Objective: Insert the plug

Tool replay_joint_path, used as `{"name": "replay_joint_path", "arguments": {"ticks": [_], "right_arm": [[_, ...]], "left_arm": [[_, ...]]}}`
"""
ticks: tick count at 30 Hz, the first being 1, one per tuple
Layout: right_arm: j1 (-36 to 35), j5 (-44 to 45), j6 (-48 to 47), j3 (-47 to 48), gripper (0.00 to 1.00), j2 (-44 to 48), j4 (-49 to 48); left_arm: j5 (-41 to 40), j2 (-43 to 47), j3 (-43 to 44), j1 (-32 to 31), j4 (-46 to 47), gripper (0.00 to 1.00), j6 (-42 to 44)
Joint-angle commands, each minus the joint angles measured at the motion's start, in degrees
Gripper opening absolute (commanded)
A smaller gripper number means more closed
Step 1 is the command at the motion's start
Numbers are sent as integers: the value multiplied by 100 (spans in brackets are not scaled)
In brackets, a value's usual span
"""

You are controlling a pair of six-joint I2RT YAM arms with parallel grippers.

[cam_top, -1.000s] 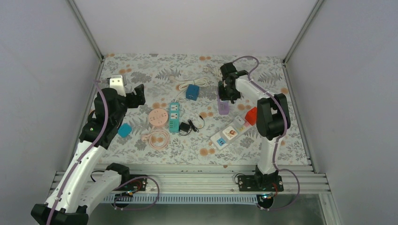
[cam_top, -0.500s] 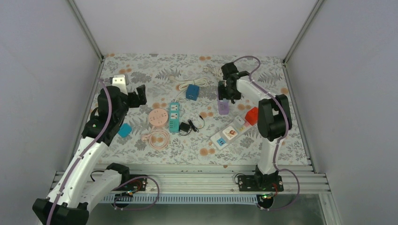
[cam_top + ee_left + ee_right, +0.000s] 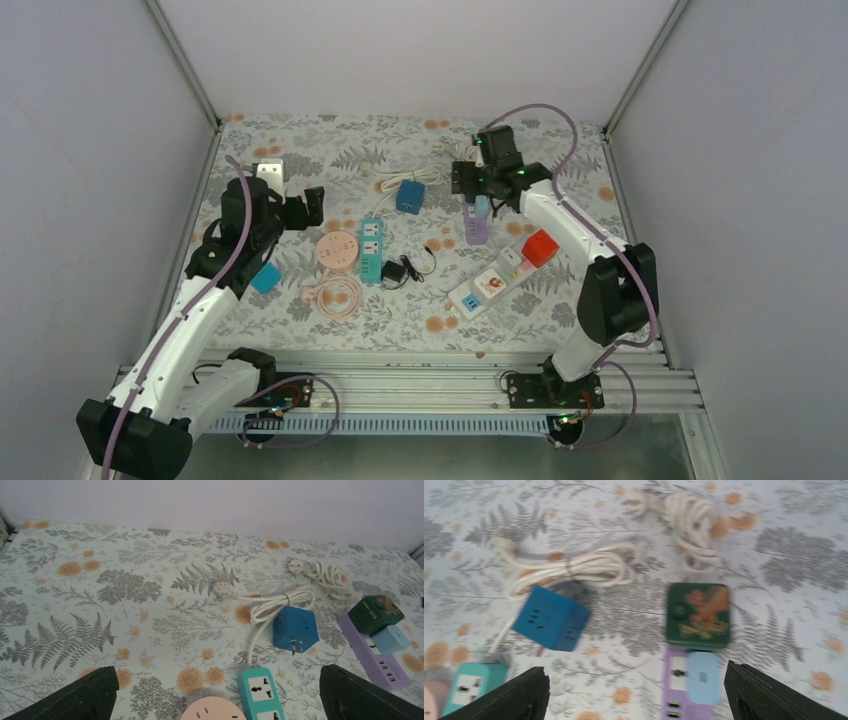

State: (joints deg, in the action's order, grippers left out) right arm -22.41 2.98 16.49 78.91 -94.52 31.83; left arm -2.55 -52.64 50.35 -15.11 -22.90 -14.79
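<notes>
Pale-blue plug (image 3: 703,677) in purple power strip (image 3: 675,700) beneath wide-spread right hand (image 3: 636,692).

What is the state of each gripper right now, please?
Left gripper: open, holding nothing.
Right gripper: open, holding nothing.

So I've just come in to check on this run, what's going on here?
The right gripper hangs open above the purple power strip, where a light blue plug sits in it next to a green adapter. The left gripper is open too, over the floral cloth, holding nothing.
</notes>
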Motion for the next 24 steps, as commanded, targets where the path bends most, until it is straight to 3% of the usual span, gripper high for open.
{"name": "replay_joint_path", "arguments": {"ticks": [1, 5, 10, 15, 24], "right_arm": [[-733, 409, 620, 127, 90, -392, -681], [-1374, 1155, 1235, 496, 99, -982, -1053], [-1820, 2156, 1869, 1270, 100, -1926, -829], [-1870, 2142, 2167, 1406, 100, -2448, -915], [-1863, 1831, 2289, 1892, 100, -3238, -985]], "left_arm": [[207, 45, 246, 27, 16, 100, -131], [118, 291, 220, 34, 11, 100, -58], [-667, 580, 145, 29, -141, 100, -148], [-1213, 739, -55, 28, -90, 100, -271], [-601, 659, -98, 41, -3, 100, -185]]}}
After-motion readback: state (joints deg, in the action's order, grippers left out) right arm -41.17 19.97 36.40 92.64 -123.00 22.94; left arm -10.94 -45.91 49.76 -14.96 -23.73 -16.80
